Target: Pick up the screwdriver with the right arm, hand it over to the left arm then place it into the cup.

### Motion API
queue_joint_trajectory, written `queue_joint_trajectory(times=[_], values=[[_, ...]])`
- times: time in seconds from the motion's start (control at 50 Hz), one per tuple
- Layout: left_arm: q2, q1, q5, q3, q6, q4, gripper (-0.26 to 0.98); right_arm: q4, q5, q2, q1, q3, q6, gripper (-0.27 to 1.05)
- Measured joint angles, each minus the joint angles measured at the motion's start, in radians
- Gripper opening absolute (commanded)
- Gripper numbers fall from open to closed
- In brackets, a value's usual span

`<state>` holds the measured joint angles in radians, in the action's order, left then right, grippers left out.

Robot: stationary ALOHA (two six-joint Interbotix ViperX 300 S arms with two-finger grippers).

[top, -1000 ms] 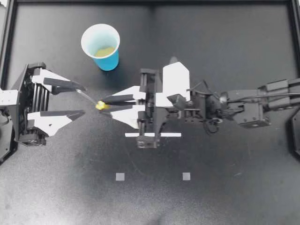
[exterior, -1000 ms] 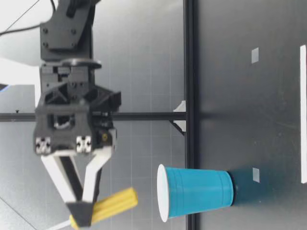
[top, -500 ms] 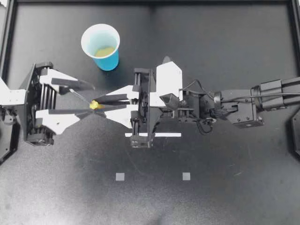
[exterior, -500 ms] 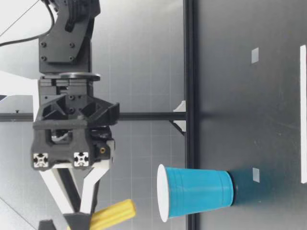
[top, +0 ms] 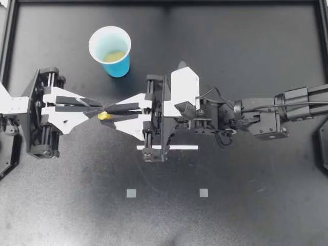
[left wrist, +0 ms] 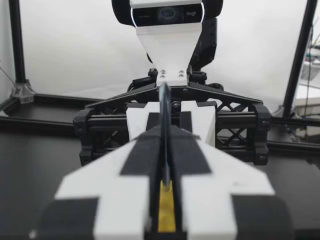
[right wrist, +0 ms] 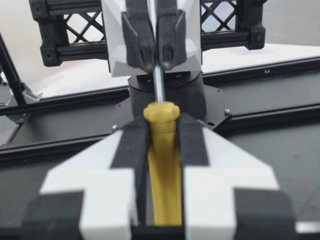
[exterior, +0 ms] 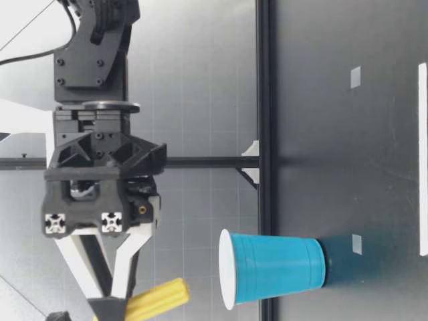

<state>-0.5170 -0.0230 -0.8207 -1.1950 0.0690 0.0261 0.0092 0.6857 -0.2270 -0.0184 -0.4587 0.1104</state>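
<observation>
Black bench (top: 246,51): right hand (top: 114,112) grips yellow-handled steel screwdriver (top: 106,116) by its handle in midair, left hand (top: 92,105) clamped on its shaft.

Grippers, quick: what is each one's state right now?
The left gripper: shut on the screwdriver, at its metal shaft.
The right gripper: shut on the screwdriver, at its yellow handle.

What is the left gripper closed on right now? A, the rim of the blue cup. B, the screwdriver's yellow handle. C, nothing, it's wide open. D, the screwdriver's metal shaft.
D: my left gripper is shut on the metal shaft of the screwdriver, while my right gripper holds the yellow handle.
</observation>
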Motion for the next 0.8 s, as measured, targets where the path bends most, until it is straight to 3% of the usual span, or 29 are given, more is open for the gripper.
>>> queue_joint_trajectory(times=[0.3,0.58,0.8], values=[[0.0,0.0,0.0,-0.002,0.0,0.0,0.03,0.005,0.0,0.0,0.0,0.0,0.021,0.71],[0.0,-0.002,0.0,-0.002,-0.041,-0.002,0.03,0.006,0.0,0.032,0.0,-0.038,0.02,0.71],[0.002,-0.06,0.003,-0.005,-0.11,0.014,0.03,0.018,0.026,0.17,-0.011,-0.173,0.015,0.71]])
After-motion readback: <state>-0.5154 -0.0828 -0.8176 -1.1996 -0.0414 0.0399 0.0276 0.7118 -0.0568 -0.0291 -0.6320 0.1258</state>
